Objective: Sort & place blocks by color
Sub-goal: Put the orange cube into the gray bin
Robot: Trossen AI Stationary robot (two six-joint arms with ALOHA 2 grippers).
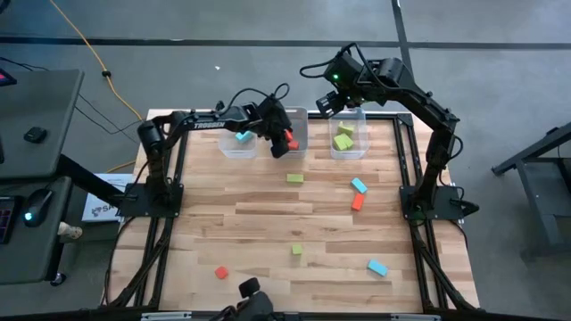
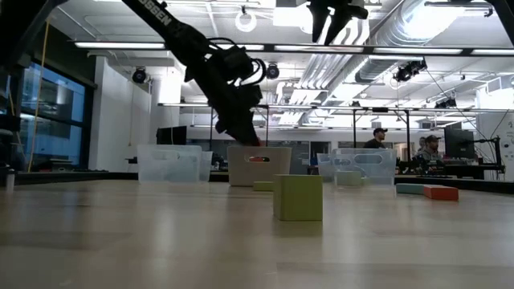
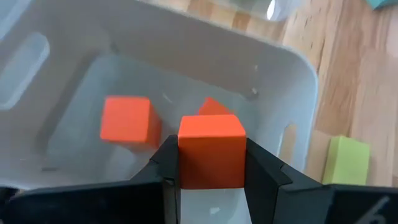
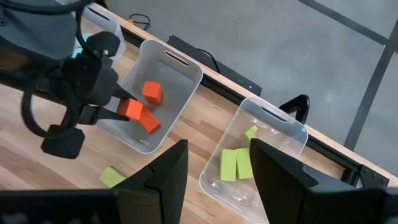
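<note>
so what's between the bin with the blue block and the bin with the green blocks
In the high view, the middle bin with red-orange blocks, and the left gripper holding a red-orange cube over it.

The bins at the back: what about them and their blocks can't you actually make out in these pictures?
- Left bin: high view, the left arm covers most of it; only one light blue block shows.
- Middle bin: left wrist view, the held red-orange block and the fingers hide one block behind.
- Right bin: low view, its cloudy wall blurs the contents.
</note>
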